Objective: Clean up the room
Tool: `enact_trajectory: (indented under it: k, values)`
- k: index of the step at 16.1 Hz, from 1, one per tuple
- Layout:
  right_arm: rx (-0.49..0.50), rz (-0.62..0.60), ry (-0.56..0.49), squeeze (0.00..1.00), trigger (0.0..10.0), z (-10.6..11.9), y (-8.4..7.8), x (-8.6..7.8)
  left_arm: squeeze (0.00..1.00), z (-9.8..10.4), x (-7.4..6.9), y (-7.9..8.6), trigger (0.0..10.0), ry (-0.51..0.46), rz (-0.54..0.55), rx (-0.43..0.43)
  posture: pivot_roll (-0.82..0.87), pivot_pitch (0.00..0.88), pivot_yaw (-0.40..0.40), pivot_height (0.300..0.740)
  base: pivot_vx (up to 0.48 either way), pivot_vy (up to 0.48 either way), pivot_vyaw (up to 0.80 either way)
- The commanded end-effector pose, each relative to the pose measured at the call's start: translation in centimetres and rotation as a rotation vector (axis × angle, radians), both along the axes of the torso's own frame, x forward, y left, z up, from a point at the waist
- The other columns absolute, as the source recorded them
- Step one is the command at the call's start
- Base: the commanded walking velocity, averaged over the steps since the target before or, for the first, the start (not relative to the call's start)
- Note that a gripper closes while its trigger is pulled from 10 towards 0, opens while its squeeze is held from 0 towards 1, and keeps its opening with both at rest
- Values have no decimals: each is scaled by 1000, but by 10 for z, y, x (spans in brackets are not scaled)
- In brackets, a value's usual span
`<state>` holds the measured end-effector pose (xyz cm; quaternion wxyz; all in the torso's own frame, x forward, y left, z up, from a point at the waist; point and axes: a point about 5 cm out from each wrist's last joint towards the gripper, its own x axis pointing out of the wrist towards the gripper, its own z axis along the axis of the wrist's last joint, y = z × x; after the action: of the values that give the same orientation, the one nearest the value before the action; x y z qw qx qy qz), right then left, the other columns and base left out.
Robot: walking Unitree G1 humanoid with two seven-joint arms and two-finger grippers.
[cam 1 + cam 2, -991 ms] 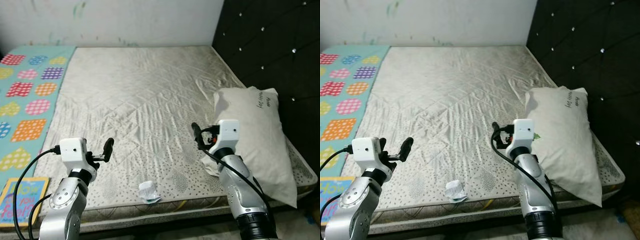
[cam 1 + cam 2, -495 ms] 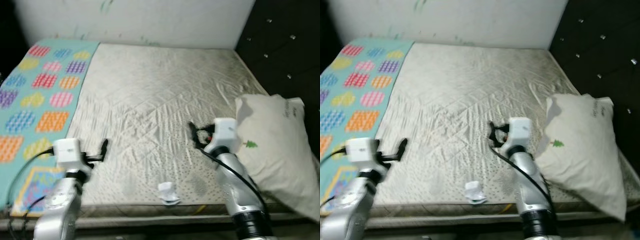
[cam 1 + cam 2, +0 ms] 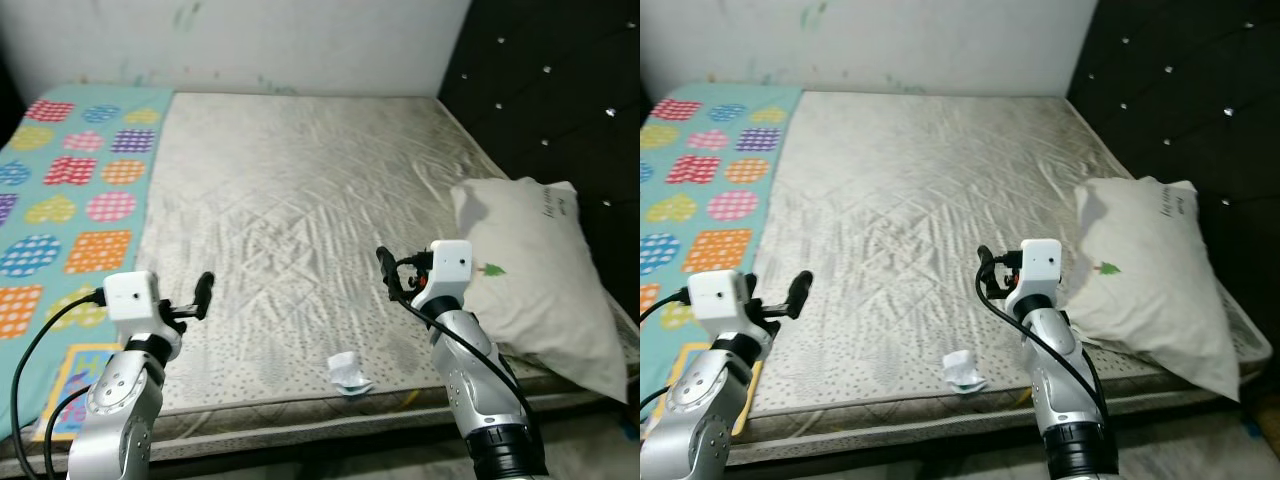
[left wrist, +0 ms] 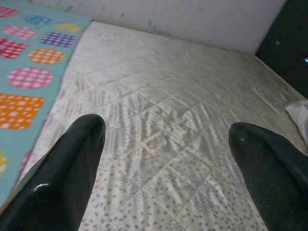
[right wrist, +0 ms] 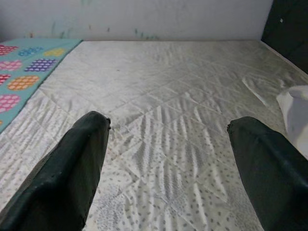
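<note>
A small crumpled white paper lies near the front edge of the bed's beige quilted mattress. My left gripper hovers over the mattress's front left part, open and holding nothing, well to the left of the paper. My right gripper hangs open above the mattress, a little behind and to the right of the paper, beside the pillow. In the left wrist view the black fingers stand wide apart over bare sheet. The right wrist view shows the same wide gap between its fingers.
A colourful patterned mat covers the bed's left side. A picture book lies at the front left corner. The black tufted headboard rises on the right, a white wall at the back.
The camera has swung, so the whole scene shifted in the picture. Both arms have moved with open fingers; the paper and pillow lie where they were.
</note>
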<state>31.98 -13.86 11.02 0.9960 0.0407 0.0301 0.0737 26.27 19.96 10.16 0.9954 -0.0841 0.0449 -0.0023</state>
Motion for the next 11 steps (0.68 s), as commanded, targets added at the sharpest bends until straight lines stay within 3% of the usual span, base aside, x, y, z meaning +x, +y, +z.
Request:
enact_trajectory:
  k: [1, 4, 5, 6, 11]
  values:
    - [-5, -13, -5, 0, 10000, 2, -6, 2, 0, -3, 0, -4, 10000, 17, -8, -11, 44, 76, -73, 740, 0, 0, 0]
    - [-7, -12, -5, 0, 10000, 2, -6, 2, 0, -2, -1, -3, 10000, 17, -2, -15, 48, 73, -80, 740, 0, 0, 0]
    - [-16, -17, -2, 0, 10000, 2, -13, 1, 0, 7, -10, 11, 10000, -20, -60, 102, 77, 76, -99, 740, 0, 0, 0]
    - [-19, -22, 1, 0, 10000, 1, -15, 0, 0, 8, -12, 12, 10000, -23, -64, 118, 76, 76, -100, 740, 0, 0, 0]
    - [-63, -6, 66, 0, 10000, -15, -35, -12, 0, 0, -33, 19, 10000, -18, 24, 126, 63, 116, -92, 740, 0, 0, 0]
